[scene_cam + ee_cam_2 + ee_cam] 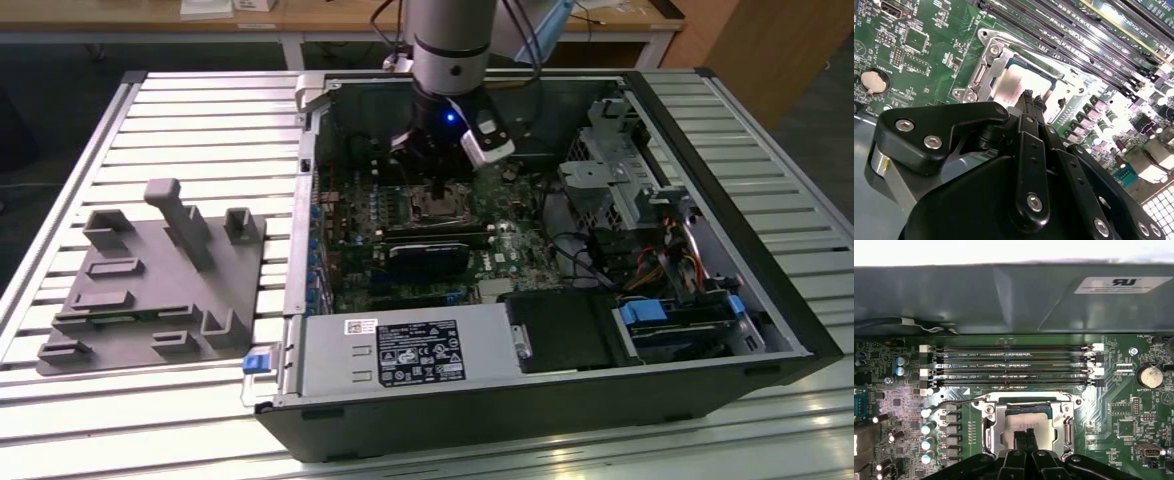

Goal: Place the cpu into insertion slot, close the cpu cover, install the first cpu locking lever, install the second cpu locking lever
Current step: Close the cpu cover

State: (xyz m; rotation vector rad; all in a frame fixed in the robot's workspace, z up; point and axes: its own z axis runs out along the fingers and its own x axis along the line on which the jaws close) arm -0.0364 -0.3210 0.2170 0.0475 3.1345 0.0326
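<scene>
The tool (441, 190) is seen lowered into an open computer case (561, 410) that is laid on a slatted table (200, 120), with a grey moulded fixture (147, 280) set on the table at the exterior view's left of the case. In both wrist views the tool (1029, 96) (1026, 432) is shown clenched, its two black fingertips pressed together with nothing gripped between them, and it is held just above the cpu (1010, 82) (1026, 415). The cpu is seated in the insertion slot (1026, 399) on the green circuit board (1114, 405), its silvery top left exposed. The cpu cover (985, 67) (988, 427) appears to be laid down around the chip as a metal frame. Whether the fingertips are touching the chip cannot be told. Long black memory slots (1014, 365) are ranged just beside the socket.
</scene>
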